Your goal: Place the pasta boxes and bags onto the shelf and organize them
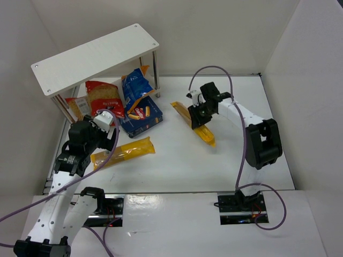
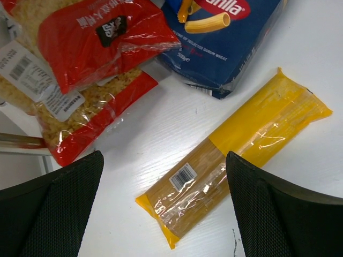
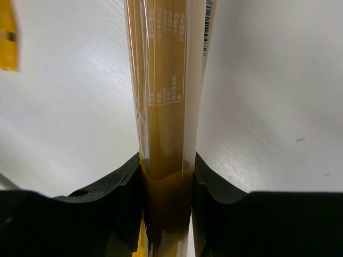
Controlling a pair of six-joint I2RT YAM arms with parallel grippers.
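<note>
R gripper (image 3: 167, 166): fingers (image 3: 120, 182) pressed tight on both sides of a yellow spaghetti pack (image 3: 163, 80). The pack stands on its narrow edge btwn them and runs off toward 12 o'clk of the R wrist view. Only that view shows the clamp and the small print on the film. Whether the pack is clear of the table (image 3: 268, 107) can't be told there. Top view gives the rest: the pack (image 1: 207, 135) slants from 11 to 5 o'clk w/ the gripper across its middle, approx 2 o'clk of table centre, well apart from the other packs.

L gripper (image 2: 165, 158): fingers wide apart, nothing gripped, hanging over a 2nd spaghetti pack (image 2: 236, 144). L wrist view shows its barcode and clear window w/ brown strands. Top view shows it only as a yellow strip (image 1: 123, 151), approx 8 o'clk of centre, just beside the L wrist.

Further out, toward 10–11 o'clk in top view:
- Dark-blue box (image 1: 144, 115) lies flat on the table.
- Blue bag (image 1: 136, 84) is tilted at the box's far side.
- Red bags (image 1: 102, 95) sit at 9 o'clk of the box, partly under the shelf (image 1: 94, 58).

The shelf board shows in top view only. L wrist cam catches just the box end (image 2: 230, 37), the red bags (image 2: 102, 37) and a metal leg (image 2: 21, 142) at its 9 o'clk edge.
</note>
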